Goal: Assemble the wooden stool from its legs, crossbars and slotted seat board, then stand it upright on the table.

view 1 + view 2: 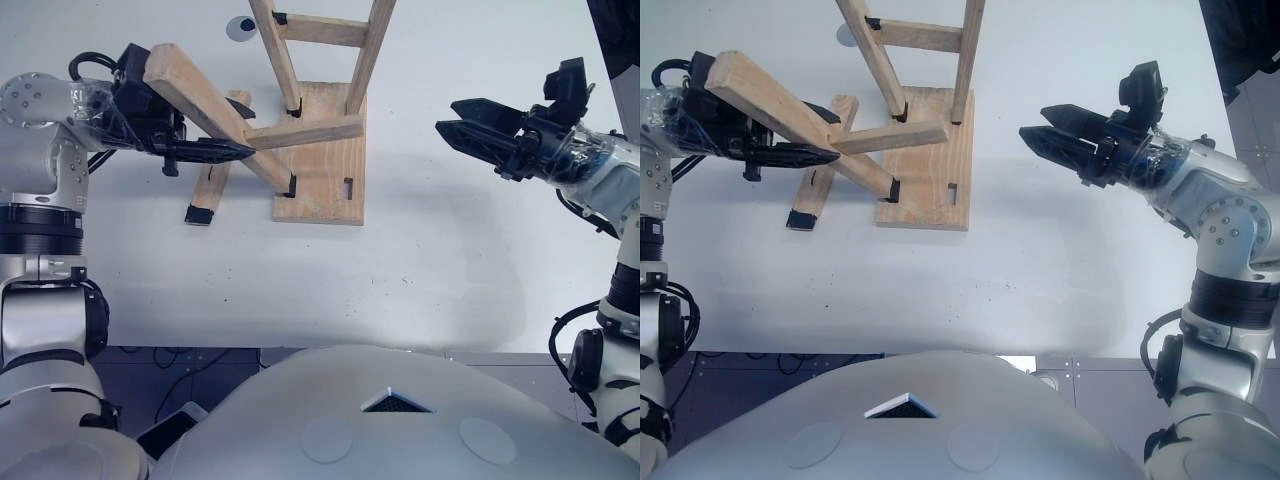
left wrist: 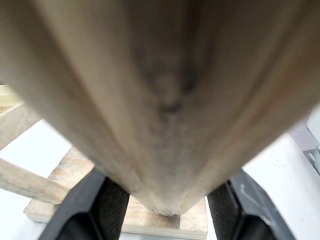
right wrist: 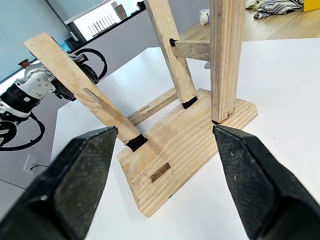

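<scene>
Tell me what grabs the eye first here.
The seat board lies flat mid-table with two legs standing at its far end, joined by a crossbar. The left gripper is shut on a third leg, tilted, its foot at the board's near left corner. The right gripper hovers open to the board's right.

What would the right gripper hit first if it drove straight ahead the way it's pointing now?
Probably the seat board, around the foot of the closer upright leg. The open right gripper faces both, but its height over the board is hard to judge.
</scene>
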{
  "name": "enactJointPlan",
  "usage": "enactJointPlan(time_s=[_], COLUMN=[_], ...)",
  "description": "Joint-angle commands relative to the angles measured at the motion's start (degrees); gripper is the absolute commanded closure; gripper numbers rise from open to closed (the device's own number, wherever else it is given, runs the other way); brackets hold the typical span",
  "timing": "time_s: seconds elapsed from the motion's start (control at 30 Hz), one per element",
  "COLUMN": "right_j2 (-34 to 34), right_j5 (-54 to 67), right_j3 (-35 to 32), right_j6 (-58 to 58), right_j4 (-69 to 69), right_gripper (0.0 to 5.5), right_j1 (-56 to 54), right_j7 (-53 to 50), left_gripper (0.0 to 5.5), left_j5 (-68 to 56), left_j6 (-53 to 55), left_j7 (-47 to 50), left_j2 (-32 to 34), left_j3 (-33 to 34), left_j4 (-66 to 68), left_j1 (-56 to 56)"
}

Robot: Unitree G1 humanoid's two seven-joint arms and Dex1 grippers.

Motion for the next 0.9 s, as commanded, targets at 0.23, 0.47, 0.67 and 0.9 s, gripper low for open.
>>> enactJointPlan(time_s=[0.23, 0.47, 0.67, 0.9], right_j2=[2.34, 2.04, 2.38, 2.84], right_j5=[-0.21, -0.51, -0.77, -0.82], right_j3=[1.64, 2.54, 3.28, 3.54], right_j6=[-0.98, -0.86, -1.05, -1.33], right_j4=[1.04, 1.96, 2.37, 1.95], right_gripper=[2.0, 2.0, 2.0, 2.0], right_j1=[-1.84, -2.91, -3.79, -3.24], right_j7=[-0.48, -0.14, -0.23, -0.77], left_gripper=[3.49, 3.49, 3.49, 3.49], left_j5=[12.84, 14.41, 20.97, 21.1], left_j6=[-1.21, -2.9, -7.48, -1.29], left_j7=[-2.39, 0.04, 4.35, 1.38], left_j2=[-1.02, -4.84, -6.64, -5.35], left_j3=[-12.63, -17.71, -20.66, -24.34], left_j4=[9.8, 10.06, 15.91, 13.71], left_j1=[0.9, 7.84, 4.55, 0.51])
